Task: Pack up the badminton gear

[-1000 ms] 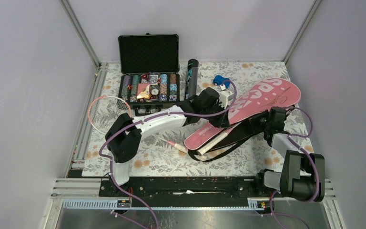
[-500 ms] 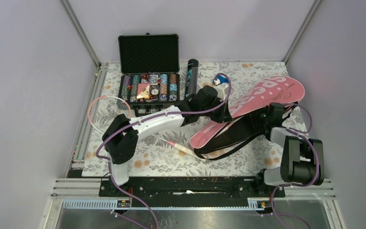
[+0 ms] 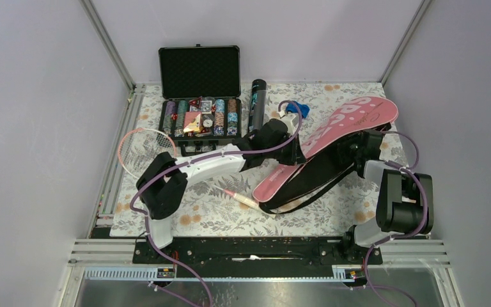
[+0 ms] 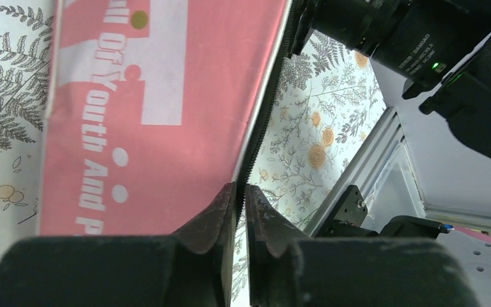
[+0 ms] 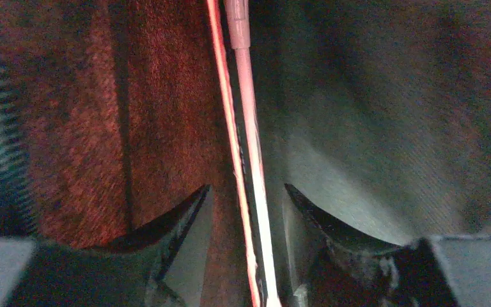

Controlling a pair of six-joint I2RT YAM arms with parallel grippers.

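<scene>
Top view: the pink cover (image 3: 351, 118) is tilted up from the table (image 3: 198, 214), long axis 8 to 2 o'clock.

Left wrist: the left end effector (image 4: 240, 192) is clenched on the cover's zipper edge at 12 o'clock.

Right wrist: the right end effector (image 5: 248, 192) is released inside the cover, with the racket (image 5: 246, 96) running 12 to 6 o'clock between its fingers.

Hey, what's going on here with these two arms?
The left gripper pinches the zipper edge of the pink fabric racket cover, holding that edge up. The right gripper sits inside the cover, open around a thin pink racket shaft. A second pink-framed racket lies on the table, not yet packed.
</scene>
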